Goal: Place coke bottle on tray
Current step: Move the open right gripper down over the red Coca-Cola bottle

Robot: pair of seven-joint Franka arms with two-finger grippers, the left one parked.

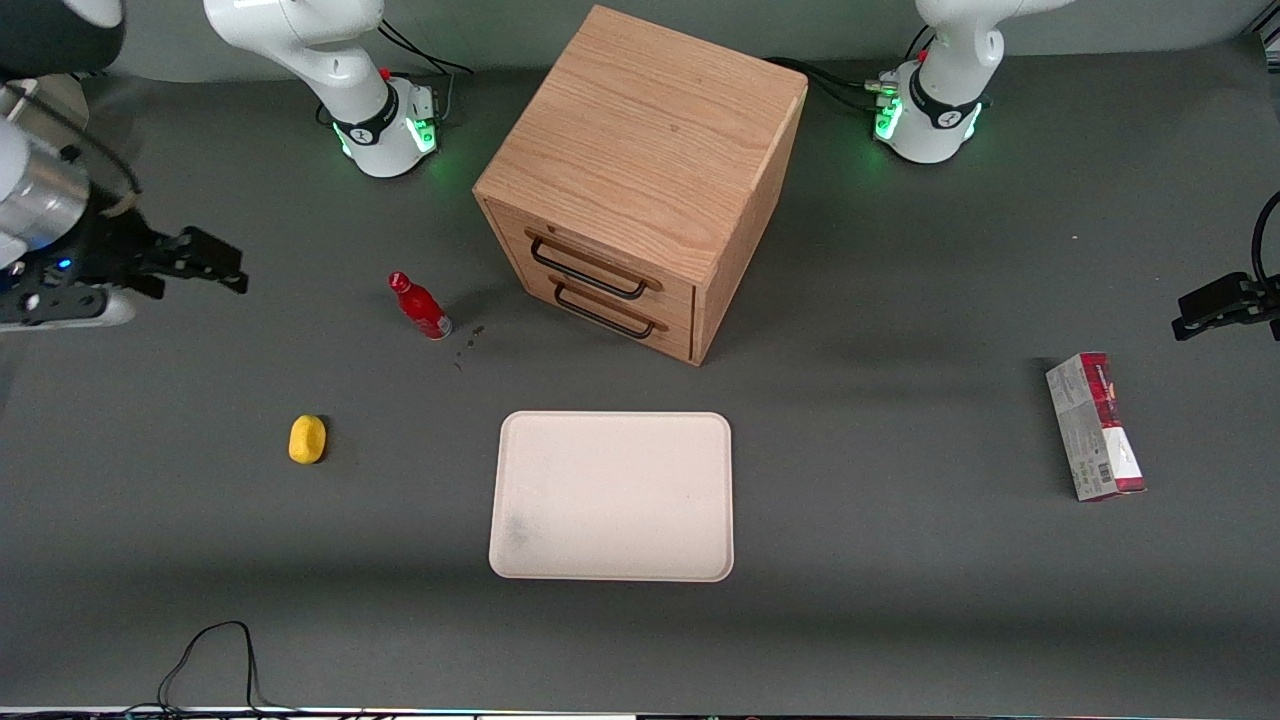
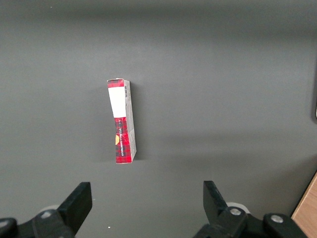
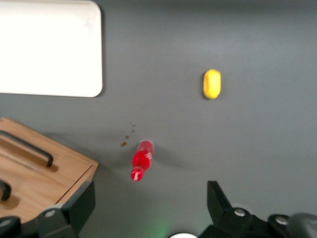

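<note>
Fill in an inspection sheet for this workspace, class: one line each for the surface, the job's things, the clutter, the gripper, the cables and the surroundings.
Surface: dark grey table; small brown specks beside the bottle.
Job's things: coke bottle stands on the table beside the wooden drawer cabinet, off the tray; the tray holds nothing and lies nearer the front camera.
Clutter: yellow lump toward the working arm's end; red-and-grey carton toward the parked arm's end.
Gripper: right gripper open, holding nothing, above the table, apart from the bottle.
Cables: black cable at the table's near edge; more at the arm bases.
Surroundings: pale grey wall behind the table.
</note>
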